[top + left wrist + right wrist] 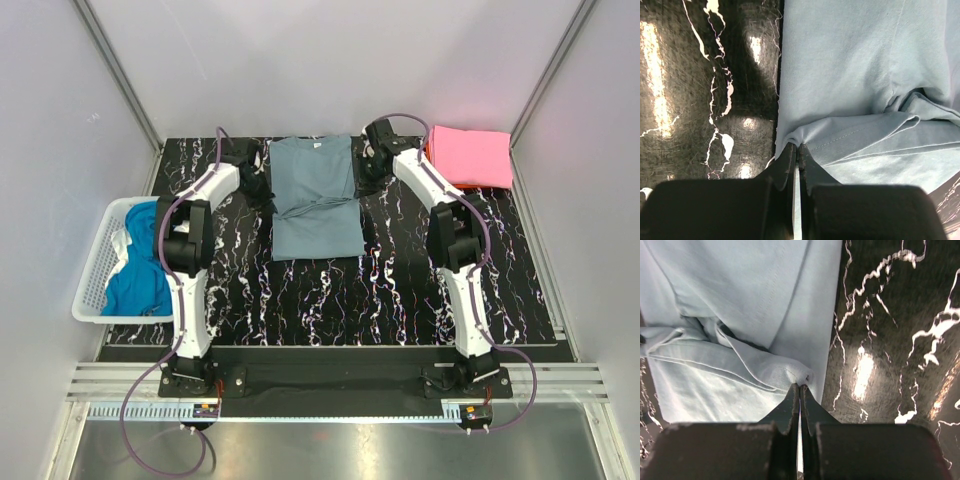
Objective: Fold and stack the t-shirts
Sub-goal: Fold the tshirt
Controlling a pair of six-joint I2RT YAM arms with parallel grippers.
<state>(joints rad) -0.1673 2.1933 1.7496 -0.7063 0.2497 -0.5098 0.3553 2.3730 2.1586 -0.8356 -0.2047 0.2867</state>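
- Nearest, the black marbled table [400,290] runs out from the two arm bases; the finished pile is not on this side.
- Just to the left, a white basket [92,275] sits at the table's edge with blue shirts [140,285] heaped loosely inside, unfolded. I judge they are waiting their turn; how many there are I cannot tell.
- Farther out, in the middle, the grey-blue shirt [315,195] lies flat with its collar toward the far side. Its sleeves look tucked in, so it reads as a narrow strip, with a rumpled crease across it about halfway along.
- At the shirt's left edge, the left gripper [796,148] has its fingers pressed together on a bunched fold, down at table level.
- At the right edge, opposite the other, the right gripper [799,387] is likewise pinched tight on a puckered bit of cloth.
- Judging by that, this shirt is mid-fold: the lengthwise narrowing looks done, and the crosswise fold is the step in hand.
- Farthest off, in the far right corner, a pink shirt [472,155] lies folded into a neat rectangle, with an orange-red shirt [478,186] showing as a thin edge beneath it.
- Two shirts appear finished and stacked, one is in work and should then join that pile, and the basket's load remains.
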